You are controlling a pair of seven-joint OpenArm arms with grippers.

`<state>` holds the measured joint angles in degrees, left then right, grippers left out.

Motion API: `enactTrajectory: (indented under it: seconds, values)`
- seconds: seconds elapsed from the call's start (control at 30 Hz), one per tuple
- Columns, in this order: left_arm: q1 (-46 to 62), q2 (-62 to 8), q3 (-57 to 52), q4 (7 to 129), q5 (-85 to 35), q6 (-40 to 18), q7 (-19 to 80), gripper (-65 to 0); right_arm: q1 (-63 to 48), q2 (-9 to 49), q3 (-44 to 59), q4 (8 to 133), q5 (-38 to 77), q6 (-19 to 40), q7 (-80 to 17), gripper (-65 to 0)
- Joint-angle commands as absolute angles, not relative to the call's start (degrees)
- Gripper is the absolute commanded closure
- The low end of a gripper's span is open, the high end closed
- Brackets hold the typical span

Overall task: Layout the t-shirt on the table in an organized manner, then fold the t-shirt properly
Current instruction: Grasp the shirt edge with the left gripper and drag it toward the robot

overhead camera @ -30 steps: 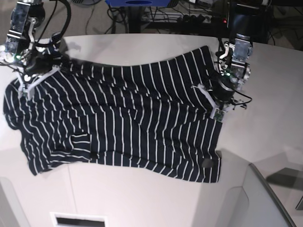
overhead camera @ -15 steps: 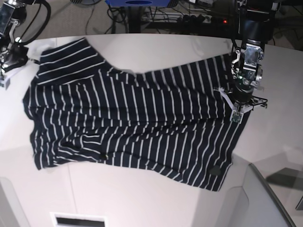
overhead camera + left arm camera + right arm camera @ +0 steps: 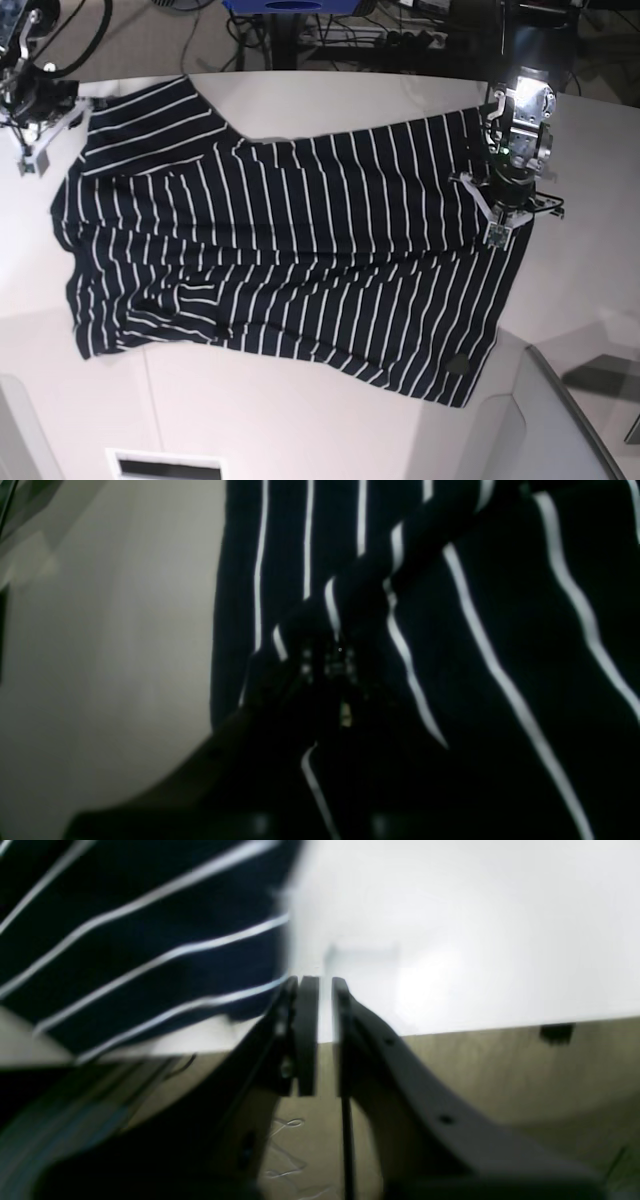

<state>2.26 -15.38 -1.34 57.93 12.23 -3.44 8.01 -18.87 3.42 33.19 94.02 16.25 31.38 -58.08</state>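
Spread mostly flat across the table — the t-shirt, a few wrinkles near its lower left. Clamped tight on the shirt's right edge — the left gripper. Parted by a thin slit, holding nothing, just beside the far-left corner: the right gripper.

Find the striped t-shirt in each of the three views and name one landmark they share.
Base: t-shirt spread across the middle of the picture.
Left wrist: fills the centre and right.
Right wrist: upper left corner.
Shared landmark: the white table beside the cloth's edge.
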Motion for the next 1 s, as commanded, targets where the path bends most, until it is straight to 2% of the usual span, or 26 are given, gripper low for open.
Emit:
enactTrajectory:
  seconds: [0.0, 0.13, 0.23, 0.53, 0.97]
  values:
    - [3.91, -14.99, -0.92, 58.07, 12.35, -7.16, 14.29, 0.0, -18.86, 4.00, 33.45, 94.73, 17.89, 33.10, -57.89, -16.2]
    - [4.09, -14.90, -0.92, 60.09, 12.53, -7.16, 14.37, 0.0, -19.12, 3.82, 35.82, 94.55, 22.99, 39.25, -59.56, -38.6]
    - [4.09, -14.99, -0.92, 61.05, 12.44, -7.16, 14.37, 0.0, -18.86, 3.74, 39.96, 92.44, 27.03, 40.00, -59.56, -49.8]
    - [4.09, -15.16, -0.92, 67.47, 12.09, -7.16, 19.03, 0.0, -17.10, 6.73, 41.27, 78.29, 36.70, 40.00, -58.95, -50.9]
    - [5.41, -15.25, -1.01, 73.63, 12.26, -7.16, 22.02, 0.0, -16.40, 6.20, 41.10, 77.41, 36.70, 40.00, -59.56, -50.7]
